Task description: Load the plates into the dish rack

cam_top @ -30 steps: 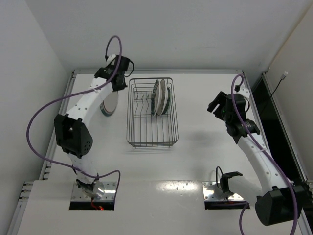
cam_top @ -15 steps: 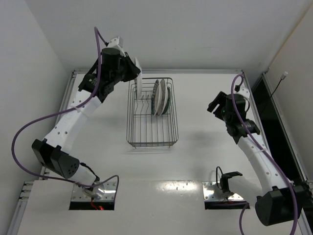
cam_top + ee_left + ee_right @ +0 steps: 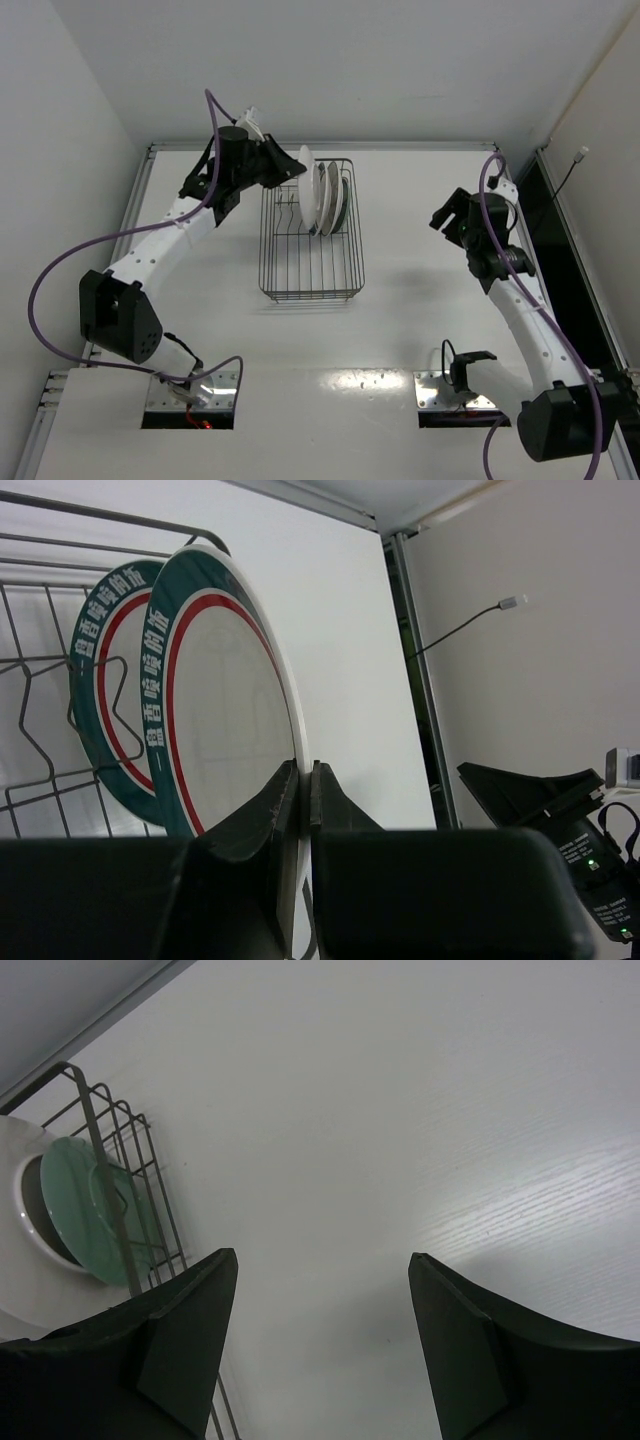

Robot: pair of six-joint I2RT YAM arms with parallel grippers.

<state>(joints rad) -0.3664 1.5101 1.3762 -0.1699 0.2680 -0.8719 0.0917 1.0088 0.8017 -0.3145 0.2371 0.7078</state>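
Well forward: left claw (image 3: 305, 772) on plate (image 3: 228, 715)

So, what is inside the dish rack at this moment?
At the far end of the dish rack stand a middle plate and a green-rimmed plate. The left gripper holds a third plate beside them; its lower edge is covered, so seating is unclear.

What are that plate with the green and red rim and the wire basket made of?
The plate in the left gripper looks like glazed ceramic or melamine: smooth, faintly shiny white face, printed green band and red ring; I cannot tell which. The dish rack looks like thin dark-coated metal wire bent into a grid.
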